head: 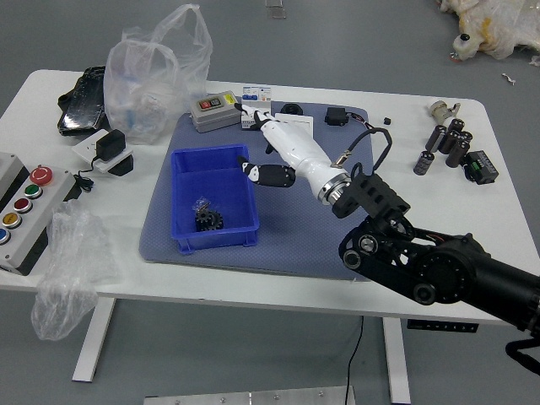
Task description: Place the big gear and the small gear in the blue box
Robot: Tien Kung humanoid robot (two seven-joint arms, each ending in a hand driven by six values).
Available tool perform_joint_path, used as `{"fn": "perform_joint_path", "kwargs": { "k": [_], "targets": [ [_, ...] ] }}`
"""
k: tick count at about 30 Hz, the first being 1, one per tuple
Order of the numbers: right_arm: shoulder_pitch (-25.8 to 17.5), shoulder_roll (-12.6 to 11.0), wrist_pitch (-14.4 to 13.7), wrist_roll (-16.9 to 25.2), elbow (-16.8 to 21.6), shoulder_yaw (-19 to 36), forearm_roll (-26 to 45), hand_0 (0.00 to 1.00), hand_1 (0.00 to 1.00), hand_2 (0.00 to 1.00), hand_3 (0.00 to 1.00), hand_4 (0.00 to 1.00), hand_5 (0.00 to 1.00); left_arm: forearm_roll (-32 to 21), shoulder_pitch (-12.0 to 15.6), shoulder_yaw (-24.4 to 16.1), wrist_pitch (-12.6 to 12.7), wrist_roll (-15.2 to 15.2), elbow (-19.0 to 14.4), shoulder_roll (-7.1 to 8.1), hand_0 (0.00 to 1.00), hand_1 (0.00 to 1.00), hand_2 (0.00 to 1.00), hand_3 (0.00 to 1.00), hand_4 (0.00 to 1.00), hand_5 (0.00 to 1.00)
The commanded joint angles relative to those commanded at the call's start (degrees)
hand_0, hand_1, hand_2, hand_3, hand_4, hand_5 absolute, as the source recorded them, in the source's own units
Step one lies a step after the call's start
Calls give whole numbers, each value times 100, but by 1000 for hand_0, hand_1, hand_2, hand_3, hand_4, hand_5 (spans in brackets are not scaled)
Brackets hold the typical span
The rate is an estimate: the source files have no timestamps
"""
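Running lengthwise near to far, blue box [228, 240], black gear [210, 221] inside, right hand [297, 150] spread, empty

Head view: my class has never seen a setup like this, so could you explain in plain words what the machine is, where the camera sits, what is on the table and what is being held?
The machine is a humanoid robot. All the pictures come from one camera high on its own side, looking forward and down over a white table. Its black right arm reaches in from the right, ending in a white and black hand with spread fingers that holds nothing. The left arm is out of view. On a grey-blue mat is an open blue box with a dark toothed gear inside; a small item beside it is too unclear to name. Around them are plastic bags and a panel of coloured buttons.
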Motion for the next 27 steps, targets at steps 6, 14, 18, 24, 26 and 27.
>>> {"fn": "perform_joint_path", "kwargs": {
  "k": [6,14,18,24,26,27],
  "targets": [
    [-776,-265,-383,831,-70,997,706,935,909,969,985,662,352,-8,-23,22,-14,-5,9,23,685,641,658,780,737,569],
    [-1778,-478,-462,1870,-88,2214,1263,945,910,971,986,716,475,123,-110,7,-60,-25,23,98,686,643,659,780,738,565],
    [-2277,-546,-427,2183,-44,2744,1337,948,911,976,983,738,508,97,-100,41,-58,-55,29,132,687,641,659,781,739,563],
    [-2714,-596,-395,2258,-35,3316,1326,947,913,977,982,743,510,65,-47,26,-39,-62,34,149,688,642,660,781,742,557],
    [-2764,-574,-396,2268,-31,3453,1311,947,913,977,982,743,510,49,-35,27,-36,-66,35,134,688,642,660,781,742,557],
    [-2782,-562,-396,2275,-29,3508,1308,947,913,977,982,743,510,41,-31,30,-33,-72,36,126,688,642,660,781,742,557]
  ]
}}
